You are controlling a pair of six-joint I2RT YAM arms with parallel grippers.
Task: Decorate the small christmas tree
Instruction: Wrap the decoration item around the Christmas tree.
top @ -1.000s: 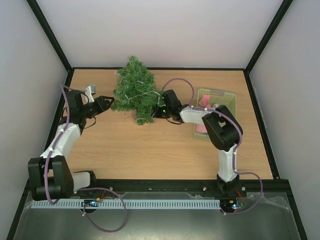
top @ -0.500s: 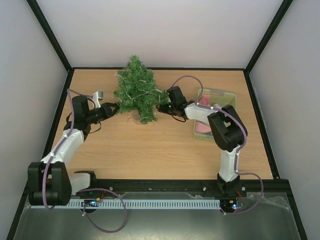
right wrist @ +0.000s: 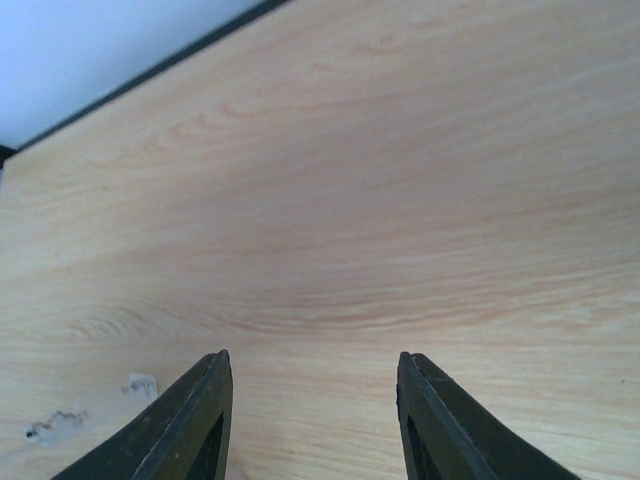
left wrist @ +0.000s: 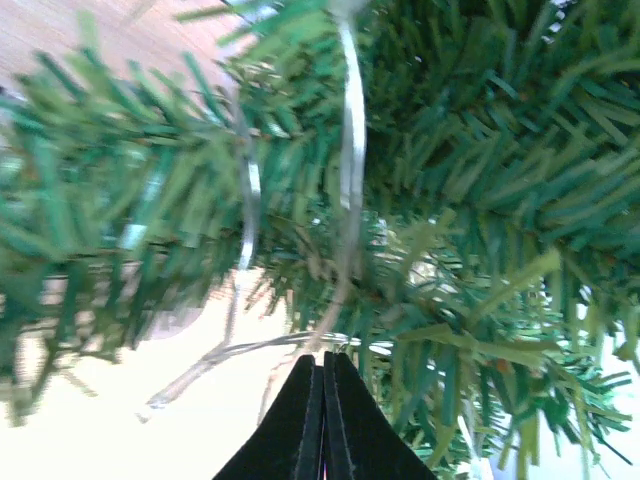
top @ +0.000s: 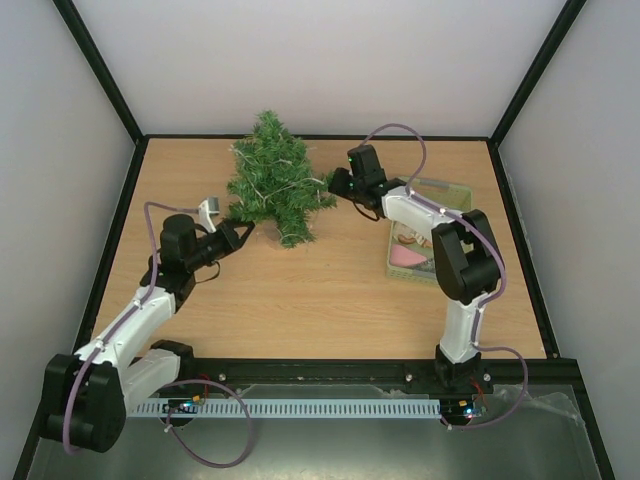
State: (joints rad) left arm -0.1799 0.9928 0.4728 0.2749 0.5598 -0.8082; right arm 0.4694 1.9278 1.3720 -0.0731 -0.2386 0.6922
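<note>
- By the wooden table's (top: 300,290) far edge: bushy dark-green small christmas tree (top: 272,180).
- Left gripper (top: 245,231) closed at its lower needles.
- Right gripper (top: 337,184) parted, empty, beside it.

Matt wood-grain table (top: 300,290), bristly plastic tree (top: 270,185)

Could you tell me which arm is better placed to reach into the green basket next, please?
Right, probably: the right gripper is open, empty, near the green basket; the left gripper is shut beyond the christmas tree.
</note>
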